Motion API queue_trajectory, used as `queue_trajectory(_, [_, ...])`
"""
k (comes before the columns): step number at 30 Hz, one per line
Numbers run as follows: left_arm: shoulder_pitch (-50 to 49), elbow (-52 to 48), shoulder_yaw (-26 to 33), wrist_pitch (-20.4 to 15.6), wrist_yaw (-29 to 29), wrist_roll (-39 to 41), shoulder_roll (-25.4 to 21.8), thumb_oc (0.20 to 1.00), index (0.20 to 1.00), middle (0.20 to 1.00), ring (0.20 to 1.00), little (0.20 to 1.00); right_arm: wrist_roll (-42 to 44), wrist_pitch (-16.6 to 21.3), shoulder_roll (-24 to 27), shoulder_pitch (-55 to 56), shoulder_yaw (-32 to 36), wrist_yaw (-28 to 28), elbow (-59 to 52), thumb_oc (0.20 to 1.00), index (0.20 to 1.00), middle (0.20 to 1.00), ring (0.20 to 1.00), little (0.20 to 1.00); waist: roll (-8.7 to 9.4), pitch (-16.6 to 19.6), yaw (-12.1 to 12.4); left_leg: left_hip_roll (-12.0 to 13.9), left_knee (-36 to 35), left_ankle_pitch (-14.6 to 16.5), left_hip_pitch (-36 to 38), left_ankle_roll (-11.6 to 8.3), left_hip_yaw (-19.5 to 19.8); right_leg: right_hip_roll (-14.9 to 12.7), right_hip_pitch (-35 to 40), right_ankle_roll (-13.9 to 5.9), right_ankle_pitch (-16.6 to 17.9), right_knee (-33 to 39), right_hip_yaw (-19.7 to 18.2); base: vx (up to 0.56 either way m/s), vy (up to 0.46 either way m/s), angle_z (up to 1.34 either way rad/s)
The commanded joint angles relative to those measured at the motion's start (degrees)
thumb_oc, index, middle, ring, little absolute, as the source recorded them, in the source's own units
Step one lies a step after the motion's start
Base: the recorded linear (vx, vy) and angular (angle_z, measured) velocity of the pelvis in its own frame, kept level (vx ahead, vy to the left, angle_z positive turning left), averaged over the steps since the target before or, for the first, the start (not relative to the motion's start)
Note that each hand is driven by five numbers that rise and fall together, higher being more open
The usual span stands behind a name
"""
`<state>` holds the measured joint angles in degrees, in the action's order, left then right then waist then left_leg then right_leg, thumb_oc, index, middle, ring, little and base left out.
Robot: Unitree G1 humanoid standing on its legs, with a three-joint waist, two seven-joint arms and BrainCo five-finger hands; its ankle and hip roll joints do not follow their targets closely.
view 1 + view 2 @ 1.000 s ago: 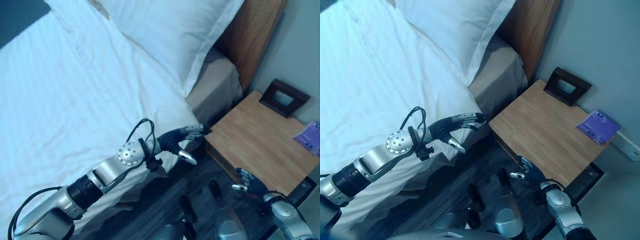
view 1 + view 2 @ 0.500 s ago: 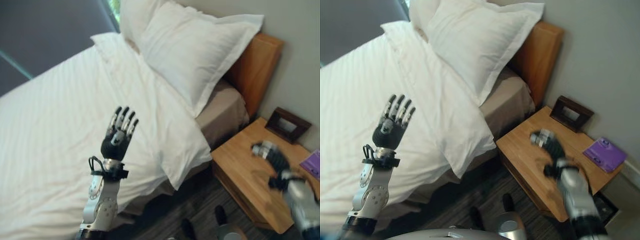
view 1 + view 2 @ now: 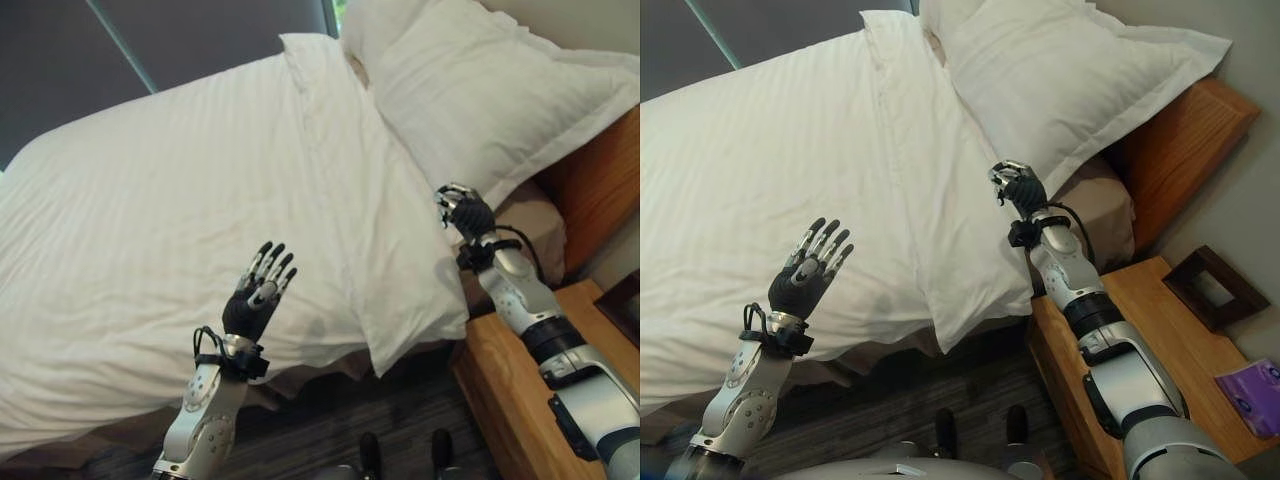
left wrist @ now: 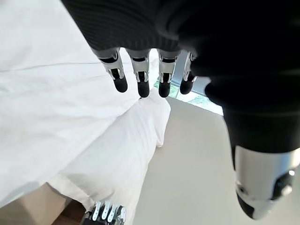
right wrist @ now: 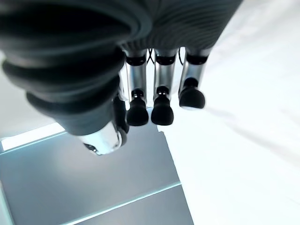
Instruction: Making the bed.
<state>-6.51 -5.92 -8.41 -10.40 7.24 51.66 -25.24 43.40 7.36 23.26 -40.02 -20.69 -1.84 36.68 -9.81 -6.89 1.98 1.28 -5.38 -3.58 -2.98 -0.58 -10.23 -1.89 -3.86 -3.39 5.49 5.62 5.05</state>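
A white striped duvet lies spread over the bed, and its near corner hangs off the bed's side. Two white pillows lean at the wooden headboard. Bare beige mattress shows under them. My left hand is raised above the duvet's near edge, open, fingers straight and spread, touching nothing. My right hand hovers just above the duvet by the front pillow's lower edge, fingers curled with nothing in them. The right wrist view shows its fingertips over white cloth.
A wooden nightstand stands against the bed below the headboard, under my right forearm. On it are a dark picture frame and a purple item. Dark plank floor runs along the bed's side. A dark window lies beyond the bed.
The camera has tilted up towards the bed. My right hand has swung from over the nightstand to the pillow's edge. My left hand stays raised and open over the duvet.
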Motion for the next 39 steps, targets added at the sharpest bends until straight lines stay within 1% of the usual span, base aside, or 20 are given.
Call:
queue_trajectory(1, [3.21,-1.59,0.49,-1.71,0.59,2.12,-1.65,1.0,1.0,1.0,1.0,1.0,3.42,1.88,-0.91,-9.11,-0.42,0.01,1.92,0.2,0.2,0.2,0.2,0.2,1.31,-1.72,0.57,-0.19,0.38,-1.35,0.32,-3.01,0.26,-2.09,-0.33,-2.09,-1.75,-0.62,-1.9,0.0,0.0,0.0])
queue_trajectory(4, [3.61,-1.42,-0.63,-1.61,0.86,1.99,-1.77,1.0,1.0,1.0,1.0,1.0,3.57,1.38,-2.31,-10.94,-1.13,-0.1,4.5,0.2,0.2,0.2,0.2,0.2,0.76,-2.18,1.07,-0.2,0.38,-1.59,-0.23,-3.08,0.45,-2.05,-0.83,-2.09,-1.66,-0.62,-1.77,-0.02,0.0,0.0])
queue_trajectory(5, [4.2,-1.19,-1.28,-1.66,0.99,2.23,-1.95,1.0,1.0,1.0,1.0,1.0,3.84,1.26,-3.78,-12.75,-1.43,0.01,6.01,0.2,0.2,0.2,0.2,0.2,0.15,-2.78,1.6,-0.26,0.38,-1.81,-0.95,-3.02,0.58,-2.02,-1.55,-2.14,-1.5,-0.62,-1.83,-0.05,0.0,0.01])
queue_trajectory(8, [4.62,-0.51,-1.93,-1.81,0.92,2.91,-1.44,1.0,1.0,1.0,1.0,1.0,4.65,1.29,-5.71,-14.4,-2.16,-0.11,6.33,0.2,0.2,0.2,0.2,0.2,-0.45,-3.06,2.33,-0.26,0.38,-2.14,-2.12,-3.07,0.5,-1.96,-2.86,-2.17,-1.19,-0.62,-1.82,-0.05,-0.002,-0.02])
queue_trajectory(9, [4.73,0.18,-2.23,-1.83,0.71,2.97,-1.08,1.0,1.0,1.0,1.0,1.0,4.74,1.13,-7.14,-14.99,-2.48,-0.18,6.71,0.2,0.2,0.2,0.2,0.2,-0.61,-3.24,2.63,-0.19,0.38,-2.25,-2.55,-3.11,0.39,-1.93,-3.34,-2.22,-1.02,-0.62,-1.87,-0.04,-0.011,-0.01])
queue_trajectory(15, [5.17,2.29,-2.57,-2.43,-0.36,3.37,-0.32,1.0,1.0,1.0,1.0,1.0,6.11,1.84,-11.39,-17.91,-2.53,0.55,8.66,0.2,0.2,0.2,0.2,0.2,-1.74,-4.16,4.01,-0.14,0.38,-2.91,-4.46,-3.35,0.78,-1.86,-5.32,-2.18,-0.7,-0.66,-1.41,-0.03,-0.017,0.01])
queue_trajectory(17, [5.31,2.83,-3.15,-2.81,-0.84,3.06,0.08,1.0,1.0,1.0,1.0,1.0,7.02,1.95,-13.66,-18.02,-2.51,0.92,10.22,0.2,0.2,0.2,0.2,0.2,-2.32,-4.61,4.41,-0.07,0.38,-3.14,-5.12,-3.5,0.86,-1.75,-5.86,-2.11,-0.67,-0.79,-1.3,-0.01,-0.013,0.09])
queue_trajectory(23, [5.0,3.82,-3.73,-2.75,-0.76,2.91,0.7,1.0,1.0,1.0,1.0,1.0,6.42,1.17,-14.73,-17.83,-3.99,0.24,11.18,0.2,0.2,0.2,0.2,0.2,-3.09,-5.11,4.85,-0.02,0.38,-3.4,-5.94,-3.63,1.06,-1.65,-6.91,-1.85,-0.82,-1.14,-1.14,0.0,-0.009,0.04])
queue_trajectory(26, [5.26,3.35,-3.91,-3.14,-0.67,2.78,0.4,1.0,1.0,1.0,1.0,1.0,5.59,0.94,-14.5,-18.46,-3.97,0.26,13.25,0.2,0.2,0.2,0.2,0.2,-4.01,-5.81,5.09,-0.12,0.38,-3.63,-6.88,-3.72,1.17,-1.79,-7.92,-1.82,-0.82,-1.29,-1.05,-0.02,-0.012,0.02])
queue_trajectory(29, [5.61,3.25,-4.05,-3.62,-0.83,2.84,0.18,1.0,1.0,1.0,1.0,1.0,5.44,0.91,-13.14,-19.63,-3.35,0.39,15.04,0.2,0.2,0.2,0.2,0.2,-4.89,-6.45,5.35,-0.47,0.38,-3.95,-7.99,-3.83,1.31,-1.95,-9.17,-1.86,-0.55,-1.4,-1.24,-0.03,-0.01,0.05])
queue_trajectory(30, [5.55,3.12,-3.97,-3.98,-0.95,3.12,0.47,1.0,1.0,1.0,1.0,1.0,6.19,1.19,-11.24,-20.7,-1.82,1.13,17.31,0.2,0.2,0.2,0.2,0.2,-5.88,-7.08,5.59,-0.69,0.38,-4.34,-9.2,-4.03,1.22,-2.34,-10.61,-1.99,-0.21,-1.4,-1.3,-0.04,0.001,0.02])
queue_trajectory(32, [5.15,3.58,-4.36,-3.86,-1.02,3.64,1.29,1.0,1.0,1.0,1.0,1.0,7.73,1.4,-10.36,-20.72,0.08,1.46,19.31,0.2,0.2,0.2,0.2,0.2,-6.62,-7.49,5.6,-0.87,0.38,-4.41,-9.94,-4.1,0.97,-2.46,-11.41,-2.13,0.01,-1.3,-1.46,0.0,0.0,0.0])
queue_trajectory(34, [4.97,4.4,-4.97,-3.76,-1.23,3.13,2.48,1.0,1.0,1.0,1.0,1.0,8.84,1.41,-9.4,-18.88,1.23,1.5,20.74,0.2,0.2,0.2,0.2,0.2,-7.24,-8.05,5.49,-0.86,0.38,-4.36,-10.67,-4.07,0.29,-2.51,-12.36,-2.4,0.22,-1.21,-2.17,0.01,0.019,-0.05])
queue_trajectory(35, [4.96,4.88,-5.42,-3.59,-1.17,2.42,3.35,1.0,1.0,1.0,1.0,1.0,9.33,0.98,-9.68,-15.74,1.25,1.02,21.18,0.2,0.2,0.2,0.2,0.2,-7.46,-8.53,4.93,-0.81,0.38,-4.34,-10.94,-4.07,-0.33,-2.46,-12.82,-2.54,0.41,-1.13,-2.75,0.03,0.033,-0.13])
queue_trajectory(36, [4.93,4.89,-5.45,-3.61,-1.16,2.41,3.37,1.0,1.0,1.0,1.0,1.0,9.33,0.99,-9.66,-15.67,1.23,1.02,21.15,0.2,0.2,0.2,0.2,0.2,-7.47,-8.48,4.98,-0.81,0.38,-4.33,-10.93,-4.07,-0.38,-2.45,-12.83,-2.54,0.41,-1.13,-2.79,0.03,0.021,-0.18])
queue_trajectory(39, [4.76,4.54,-6.07,-3.12,-0.98,1.67,4.64,1.0,1.0,1.0,1.0,1.0,10.18,-0.36,-12.9,-9.53,1.14,-0.13,25.08,0.2,0.2,0.2,0.2,0.2,-7.74,-8.75,3.9,-0.77,0.38,-3.94,-10.73,-3.96,-1.26,-2.29,-12.88,-2.68,0.41,-0.9,-3.63,0.04,0.018,-0.17])
